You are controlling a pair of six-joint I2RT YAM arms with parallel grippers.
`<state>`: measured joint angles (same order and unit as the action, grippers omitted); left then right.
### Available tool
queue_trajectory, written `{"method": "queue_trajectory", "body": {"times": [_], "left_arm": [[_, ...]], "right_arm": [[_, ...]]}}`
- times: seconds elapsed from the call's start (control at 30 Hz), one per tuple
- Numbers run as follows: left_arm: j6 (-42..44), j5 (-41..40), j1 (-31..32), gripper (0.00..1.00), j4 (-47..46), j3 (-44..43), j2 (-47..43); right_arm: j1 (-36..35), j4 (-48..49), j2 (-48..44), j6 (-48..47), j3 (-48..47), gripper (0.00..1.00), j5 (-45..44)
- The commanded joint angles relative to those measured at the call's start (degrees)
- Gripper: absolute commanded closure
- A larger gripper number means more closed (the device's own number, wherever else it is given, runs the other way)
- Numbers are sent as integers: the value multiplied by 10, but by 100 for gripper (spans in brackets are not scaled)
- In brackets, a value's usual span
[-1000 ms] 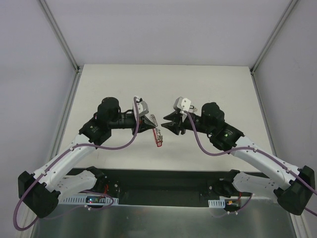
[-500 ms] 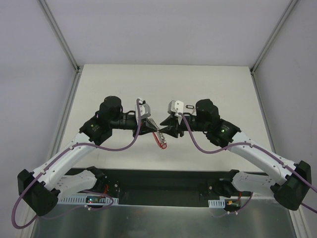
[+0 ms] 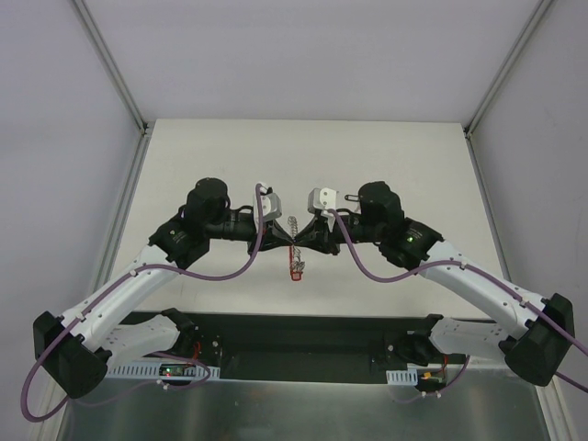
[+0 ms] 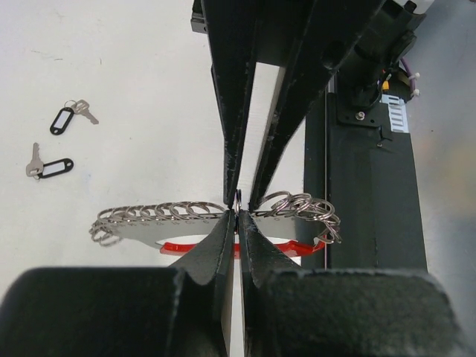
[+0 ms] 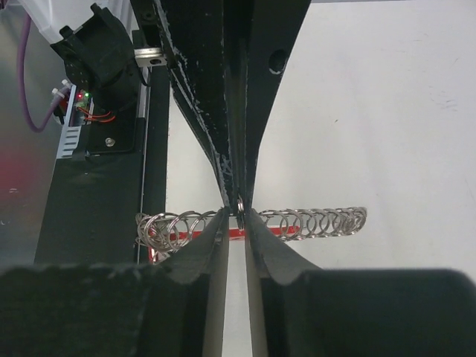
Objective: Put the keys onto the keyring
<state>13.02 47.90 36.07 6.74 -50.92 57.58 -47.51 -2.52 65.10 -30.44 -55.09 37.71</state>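
Note:
The keyring (image 3: 293, 260) hangs in the air between both grippers over the near middle of the table. It shows a row of grey metal rings (image 4: 160, 214) and a red arc (image 4: 195, 246) below them. My left gripper (image 3: 287, 245) is shut on the ring row at its middle (image 4: 237, 214). My right gripper (image 3: 300, 245) comes from the opposite side, its tips closing on the same spot (image 5: 240, 212). The keyring also shows in the right wrist view (image 5: 320, 221). Two keys with black-rimmed tags (image 4: 71, 116) (image 4: 46, 166) lie on the table. The other keys are out of view.
The black base rail (image 3: 294, 335) runs along the table's near edge, right below the keyring (image 4: 372, 186). Grey walls and metal frame posts (image 3: 112, 64) enclose the table on three sides.
My right gripper has moved left to the keyring and is closing on it, tip to tip with the left gripper. The left gripper has shifted slightly right with the keyring.

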Motion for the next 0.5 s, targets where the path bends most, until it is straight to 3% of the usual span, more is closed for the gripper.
{"method": "queue_trajectory", "body": {"times": [0.0,0.07,0.2,0.37,0.47], "left_arm": [[14,17,7,100,-16,-30,-4],[15,14,7,100,-16,-26,-6],[20,0,7,100,-16,-17,-13],[25,-16,7,75,-17,-8,-20],[26,-22,7,69,-17,-4,-26]], "right_arm": [[-2,-8,6,-13,-32,93,30],[-2,-10,6,-14,-33,99,30],[-2,-5,-3,-13,-28,99,22],[-1,16,-19,0,-19,99,16],[-2,23,-23,6,-15,99,19]]}}
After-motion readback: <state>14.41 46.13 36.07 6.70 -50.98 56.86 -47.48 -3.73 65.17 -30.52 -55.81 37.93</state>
